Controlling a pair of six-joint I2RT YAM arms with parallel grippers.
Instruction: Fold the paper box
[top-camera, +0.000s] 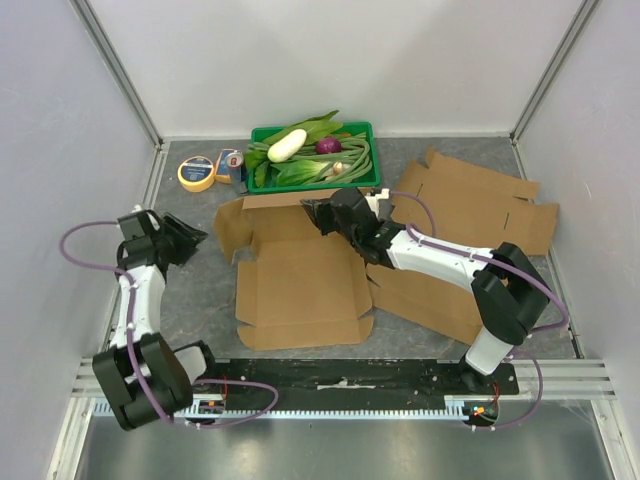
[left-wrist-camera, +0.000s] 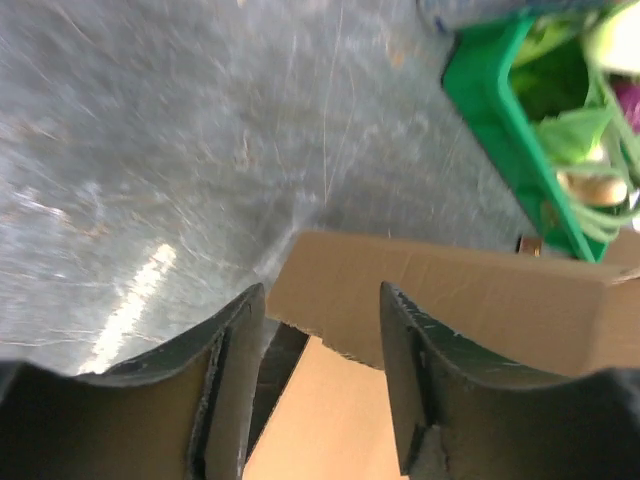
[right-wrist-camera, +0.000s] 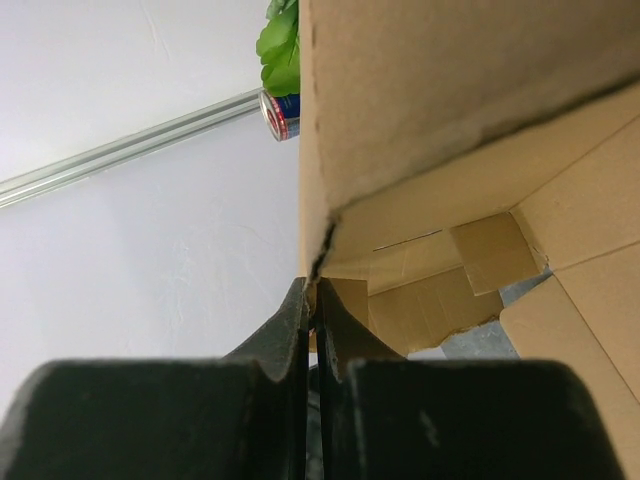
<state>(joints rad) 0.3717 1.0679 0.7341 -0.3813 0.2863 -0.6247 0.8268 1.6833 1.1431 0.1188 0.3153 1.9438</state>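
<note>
Paper box (top-camera: 300, 285) lies as a flat cardboard blank in the middle of the table (top-camera: 200, 300), just ahead of the two arm bases, with its rear panel already standing up and the left flap standing out from it. The right gripper (right-wrist-camera: 315, 292) is clamped tight on the edge of the rear panel (right-wrist-camera: 450, 90). It holds that panel stood up off the surface, probably to crease the back wall along its fold line. The left gripper (left-wrist-camera: 322, 305) has its jaws apart, grasping nothing. A corner of the left flap (top-camera: 232, 228) sits a little beyond its fingertips. It seems lined up to take that flap and raise the side wall while the other arm steadies the back.

A second blank (top-camera: 480, 195) lies flat under and beyond the right arm, partly tucked beneath the first one's right edge, apparently spare stock set aside. At the far edge of the table stand one green crate (left-wrist-camera: 488, 100) of vegetables, one yellow roll of tape (top-camera: 196, 173) and one small can (top-camera: 231, 162), all behind the folding area.

By count: two arms, two cardboard blanks, one crate, one tape roll, one can.
</note>
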